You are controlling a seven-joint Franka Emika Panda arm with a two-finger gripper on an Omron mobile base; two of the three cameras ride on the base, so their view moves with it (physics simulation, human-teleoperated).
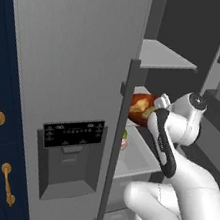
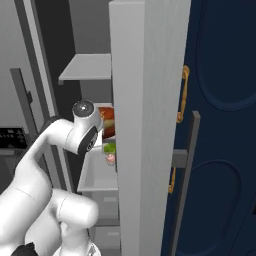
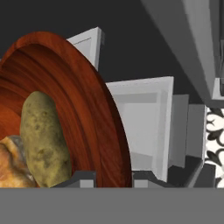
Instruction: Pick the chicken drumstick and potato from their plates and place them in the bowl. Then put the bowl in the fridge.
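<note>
Gripping: my claw [image 3: 113, 177] is pinched on the rim of the bowl [image 3: 87, 113], one dark tip inside the wall and one outside, low in the hand view.
Bowl: reddish-brown and glossy, carried at the end of my arm, inside the open fridge [image 1: 64, 64] and above a pale shelf [image 1: 137, 157].
Potato: the olive-tan potato [image 3: 43, 140] lies in the bowl against its inner wall.
Drumstick: the golden-brown chicken drumstick [image 3: 11, 164] sits in the bowl too, touching the potato on its far side from my tips.
Below the bowl: a small green-topped item [image 2: 110, 150] stands on that shelf.
Beyond: a higher pale shelf [image 1: 164, 55] juts out above the bowl, with the dark fridge back wall behind.
Side: navy cabinets [image 2: 220, 125] with brass handles flank the fridge.
</note>
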